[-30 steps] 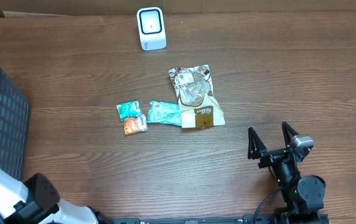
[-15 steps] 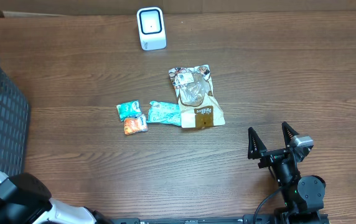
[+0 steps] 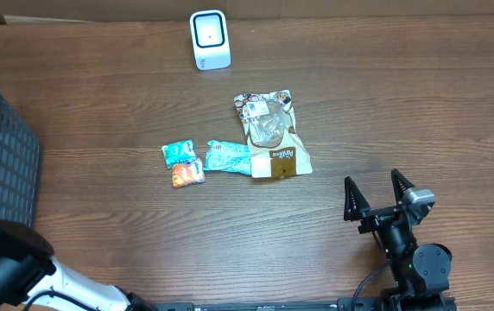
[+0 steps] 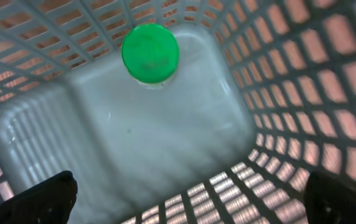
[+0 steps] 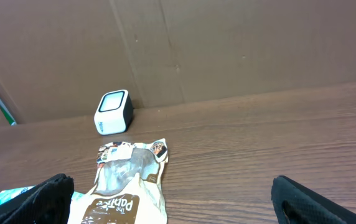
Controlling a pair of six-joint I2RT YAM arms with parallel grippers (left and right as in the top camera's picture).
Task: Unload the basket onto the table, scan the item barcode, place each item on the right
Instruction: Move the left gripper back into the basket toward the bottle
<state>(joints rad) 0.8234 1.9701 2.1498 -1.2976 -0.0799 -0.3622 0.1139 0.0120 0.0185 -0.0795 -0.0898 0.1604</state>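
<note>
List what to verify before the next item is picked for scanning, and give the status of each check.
1. Right gripper open and empty: ok.
2. Left gripper open, nothing between its fingers: ok. It hangs over the green-capped jar standing in the basket.
3. Scanner upright, nothing in front of its window: ok.
4. Items separated for a clean grip: not ok. The long teal packet touches the brown pouch, and the orange packet touches the small teal packet.
5. Barcode on the pouch facing up: cannot tell.
</note>
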